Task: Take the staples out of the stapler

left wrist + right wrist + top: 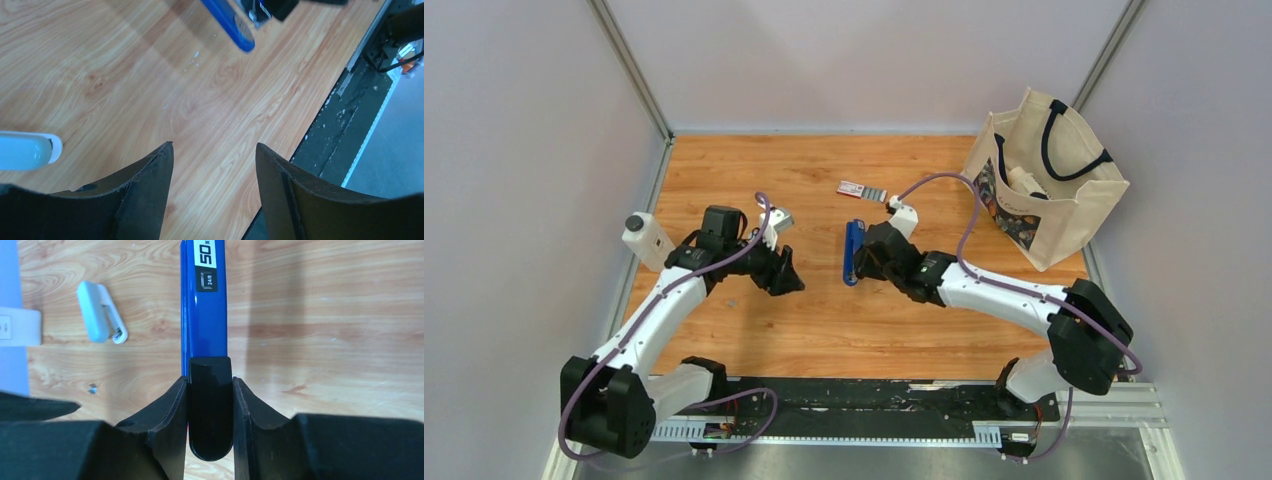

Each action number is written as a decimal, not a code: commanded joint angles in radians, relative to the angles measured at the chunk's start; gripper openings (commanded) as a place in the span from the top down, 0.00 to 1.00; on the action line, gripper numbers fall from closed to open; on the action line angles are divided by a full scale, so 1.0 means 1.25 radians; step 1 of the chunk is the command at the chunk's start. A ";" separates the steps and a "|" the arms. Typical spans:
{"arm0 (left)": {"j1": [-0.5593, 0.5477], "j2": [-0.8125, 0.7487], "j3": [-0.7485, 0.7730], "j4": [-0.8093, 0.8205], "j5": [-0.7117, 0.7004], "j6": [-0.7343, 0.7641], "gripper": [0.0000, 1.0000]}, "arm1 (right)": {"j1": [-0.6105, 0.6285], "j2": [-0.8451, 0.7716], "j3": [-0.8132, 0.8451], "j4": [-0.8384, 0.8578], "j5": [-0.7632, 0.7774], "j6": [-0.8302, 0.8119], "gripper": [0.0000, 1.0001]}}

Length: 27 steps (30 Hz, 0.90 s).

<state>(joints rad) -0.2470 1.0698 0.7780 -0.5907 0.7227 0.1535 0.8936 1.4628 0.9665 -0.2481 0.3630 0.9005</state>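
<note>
Stapler: we are seeing the blue bar stretching straight away from the right wrist camera, with a white label reading 50 and a dark one reading 24/8 facing up; in the top view it is sitting near the middle of the table, running front to back

Right gripper: its two fingers are pressing against both sides of the stapler's black end, so it is clamping that end tightly

Stapler's height: we are not managing to tell whether the bar is resting on the wood or hanging just above it

Left gripper: its fingers are standing wide apart with only bare wood between them, so it is holding nothing; it is hovering left of the stapler and apart from it, and the stapler's rounded blue tip is showing at the top of the left wrist view

Staples: we are spotting a silver-grey strip lying flat on the table beyond the stapler's far end, apart from both grippers

Pink-and-white box: it is lying just left of the staples, seemingly touching them

Tote bag: it is standing upright at the table's far right corner, its dark handles arching over the opening

Small white piece: it is lying on the wood left of the stapler in the right wrist view; we are not able to tell what it is
</note>
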 commanded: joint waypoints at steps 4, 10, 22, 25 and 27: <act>-0.031 0.063 0.001 0.088 0.062 -0.027 0.31 | 0.096 -0.003 0.007 0.219 0.131 0.144 1.00; -0.047 0.092 -0.019 0.112 0.055 -0.022 0.31 | 0.124 0.025 0.039 0.235 0.099 0.166 1.00; -0.048 0.147 0.008 0.127 0.060 0.029 0.28 | 0.140 0.062 0.058 0.276 0.043 0.177 1.00; -0.047 0.168 0.010 0.109 0.062 0.048 0.28 | 0.143 0.063 0.063 0.279 0.042 0.173 1.00; -0.047 0.173 0.005 0.107 0.075 0.060 0.29 | 0.144 0.066 0.066 0.283 0.041 0.171 1.00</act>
<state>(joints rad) -0.3016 1.2766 0.7563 -0.4568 0.7635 0.1673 1.0626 1.5524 0.9771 -0.0307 0.3973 1.1027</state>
